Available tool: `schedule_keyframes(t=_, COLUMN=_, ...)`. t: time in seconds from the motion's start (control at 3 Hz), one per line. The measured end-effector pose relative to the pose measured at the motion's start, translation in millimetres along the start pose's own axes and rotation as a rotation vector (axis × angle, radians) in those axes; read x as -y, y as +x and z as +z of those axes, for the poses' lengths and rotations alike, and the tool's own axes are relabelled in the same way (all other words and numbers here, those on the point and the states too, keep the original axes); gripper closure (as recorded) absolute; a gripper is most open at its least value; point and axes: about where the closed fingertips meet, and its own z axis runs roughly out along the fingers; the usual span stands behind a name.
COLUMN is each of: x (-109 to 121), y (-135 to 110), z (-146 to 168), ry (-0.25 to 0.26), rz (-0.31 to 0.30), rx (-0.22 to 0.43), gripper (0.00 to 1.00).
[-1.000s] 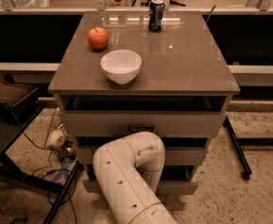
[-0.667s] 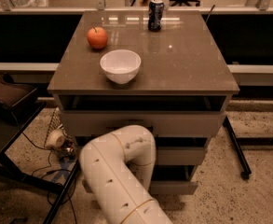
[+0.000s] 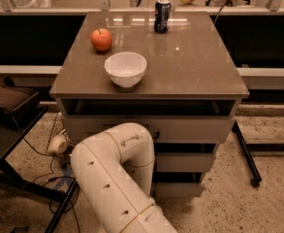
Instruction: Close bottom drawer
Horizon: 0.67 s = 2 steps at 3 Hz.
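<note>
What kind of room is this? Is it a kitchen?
Probably an office or robot lab, not a kitchen: a lone drawer cabinet on a speckled floor, loose cables beside it, and a white robot arm. The gripper is hidden behind that arm, before the cabinet's front.

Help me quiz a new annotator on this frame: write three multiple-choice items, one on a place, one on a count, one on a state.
1. Where is the apple?
A. On the cabinet top, behind and left of the bowl
B. Inside the bowl
C. On the floor

2. How many things stand on the cabinet top?
A. One
B. Five
C. Three

3. How is the can?
A. Lying on its side
B. Upright
C. Crushed flat

Answers:
1 A: it sits apart from the bowl, toward the far left.
2 C: apple, bowl and can.
3 B: it stands on its base.

The gripper is out of sight behind the arm, which hides the left part of the bottom drawer.
</note>
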Motion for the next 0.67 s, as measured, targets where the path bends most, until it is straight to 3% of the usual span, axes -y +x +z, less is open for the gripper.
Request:
schedule_keyframes(t=0.33, x=-11.4, y=20.7, z=-21.3, ry=-0.035, rz=-0.015, rx=-0.035, gripper=1.0)
schedule_keyframes(t=0.67, x=-7.8, y=11.6, z=-10.3, ry=-0.008, rz=0.001, rx=-0.01, gripper=1.0)
